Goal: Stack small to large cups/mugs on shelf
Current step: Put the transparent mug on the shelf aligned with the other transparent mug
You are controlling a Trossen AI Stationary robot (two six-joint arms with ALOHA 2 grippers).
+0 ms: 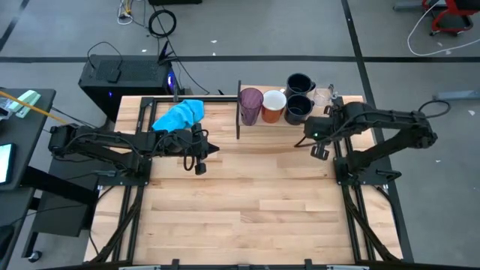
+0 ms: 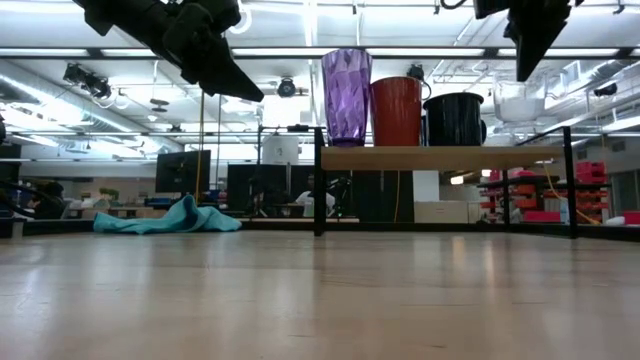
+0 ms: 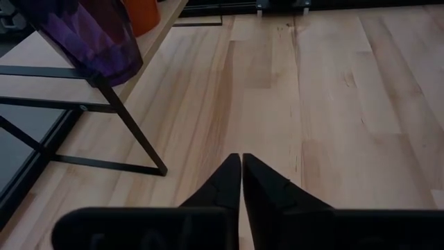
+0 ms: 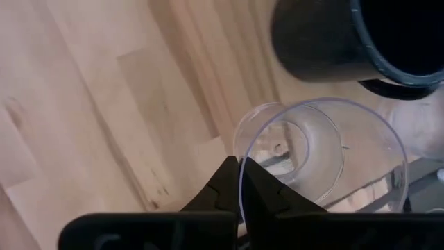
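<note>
The near part of the plank table point(image 1: 247, 217) is bare wood. Above its middle left, the left gripper point(image 3: 241, 173) hangs with its fingers pressed together, holding nothing. Over on the right, the right gripper point(image 4: 239, 182) is raised and clamped on the rim of a clear plastic cup point(image 4: 322, 156), held just beside the right end of the shelf point(image 2: 440, 157). At the far edge, the blue cloth point(image 1: 180, 115) lies on the left. Right of it stands the shelf, carrying from left to right the purple tumbler point(image 1: 250, 105), the orange mug point(image 1: 273, 105) and two black mugs point(image 1: 298, 109), one behind the other. Another clear cup point(image 1: 323, 95) sits at the shelf's far right.
</note>
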